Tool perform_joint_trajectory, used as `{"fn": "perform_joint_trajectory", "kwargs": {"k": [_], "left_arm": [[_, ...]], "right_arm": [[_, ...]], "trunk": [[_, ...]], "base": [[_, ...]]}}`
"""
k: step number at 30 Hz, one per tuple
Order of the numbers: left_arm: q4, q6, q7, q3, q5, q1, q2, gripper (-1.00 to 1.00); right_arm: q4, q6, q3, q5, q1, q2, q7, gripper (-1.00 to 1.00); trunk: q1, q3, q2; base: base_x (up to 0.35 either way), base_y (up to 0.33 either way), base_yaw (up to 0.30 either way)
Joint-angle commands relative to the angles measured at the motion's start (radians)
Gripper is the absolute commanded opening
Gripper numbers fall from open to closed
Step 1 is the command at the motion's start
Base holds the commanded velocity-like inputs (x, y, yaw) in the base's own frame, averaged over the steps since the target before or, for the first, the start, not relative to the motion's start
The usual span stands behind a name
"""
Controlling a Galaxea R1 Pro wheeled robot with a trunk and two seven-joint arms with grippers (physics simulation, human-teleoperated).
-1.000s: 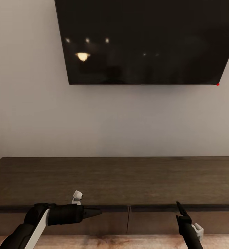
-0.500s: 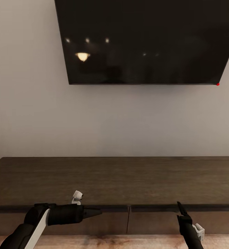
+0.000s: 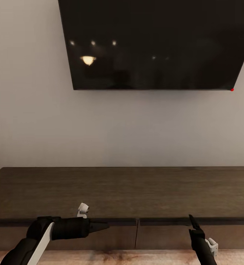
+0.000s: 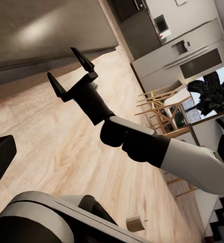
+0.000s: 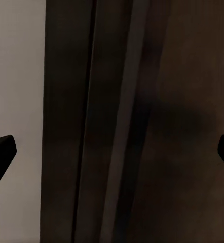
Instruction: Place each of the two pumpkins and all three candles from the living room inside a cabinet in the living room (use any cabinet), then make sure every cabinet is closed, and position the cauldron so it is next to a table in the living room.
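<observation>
Two grippers are raised in front of the cabinet (image 3: 122, 191). The right gripper (image 4: 70, 70) has its fingers (image 4: 82, 57) spread wide apart with nothing between them; in the right wrist view the finger tips (image 5: 1, 152) sit at opposite edges, facing the dark drawer front at close range. In the head view the right gripper (image 3: 193, 222) stands upright just before the right drawer's top edge. The left gripper (image 3: 99, 225) points sideways toward the centre seam between the drawer fronts; whether its fingers are spread or pressed together cannot be told. Both drawer fronts sit flush, closed. A wall-mounted television (image 3: 155, 44) hangs above the cabinet. Light wood floor (image 4: 66, 152) lies below.
</observation>
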Motion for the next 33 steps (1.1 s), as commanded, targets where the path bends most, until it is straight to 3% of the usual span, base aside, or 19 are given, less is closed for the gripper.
{"fn": "perform_joint_trajectory", "kwargs": {"k": [1,33], "left_arm": [[0.0,0.006,0.0,-0.001,0.003,-0.001,0.001,1.0],[-0.001,0.006,0.0,-0.003,0.002,-0.001,0.001,1.0]], "right_arm": [[0.001,0.005,0.0,-0.009,-0.001,0.0,0.004,1.0],[0.0,0.02,0.0,-0.007,-0.001,0.0,-0.017,1.0]], "trunk": [[0.0,-0.001,0.0],[0.0,-0.001,0.0]], "base": [[0.0,0.0,0.0],[0.005,0.0,0.0]]}}
